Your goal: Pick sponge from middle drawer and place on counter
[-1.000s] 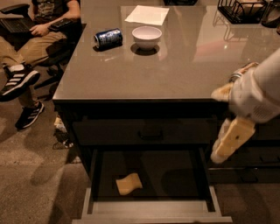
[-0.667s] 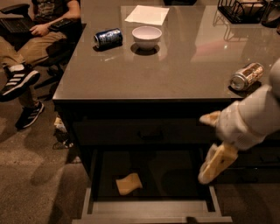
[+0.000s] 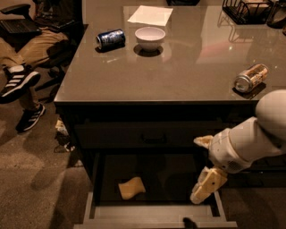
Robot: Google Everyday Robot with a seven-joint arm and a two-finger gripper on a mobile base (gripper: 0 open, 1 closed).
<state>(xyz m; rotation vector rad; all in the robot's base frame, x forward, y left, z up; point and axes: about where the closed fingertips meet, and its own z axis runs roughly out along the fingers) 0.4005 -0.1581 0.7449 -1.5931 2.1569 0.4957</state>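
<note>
The pale-yellow sponge (image 3: 132, 188) lies slightly bent on the dark floor of the open middle drawer (image 3: 156, 213), left of its centre. My gripper (image 3: 203, 164) hangs at the drawer's right side on a white arm, to the right of the sponge and apart from it. Its two tan fingers are spread, one high near the drawer front above and one (image 3: 207, 185) low over the drawer's right edge; nothing is between them. The glossy grey-brown counter (image 3: 187, 71) spans the top of the cabinet.
On the counter are a blue can on its side (image 3: 110, 38), a white bowl (image 3: 150, 36), a white paper sheet (image 3: 150, 15), a tan can on its side (image 3: 251, 77) and a wire basket (image 3: 250, 10). A seated person's legs and shoes (image 3: 20, 80) are at the left.
My arm and gripper have moved down and to the left, from beside the counter's edge to the right side of the open drawer. The sponge has not moved.
</note>
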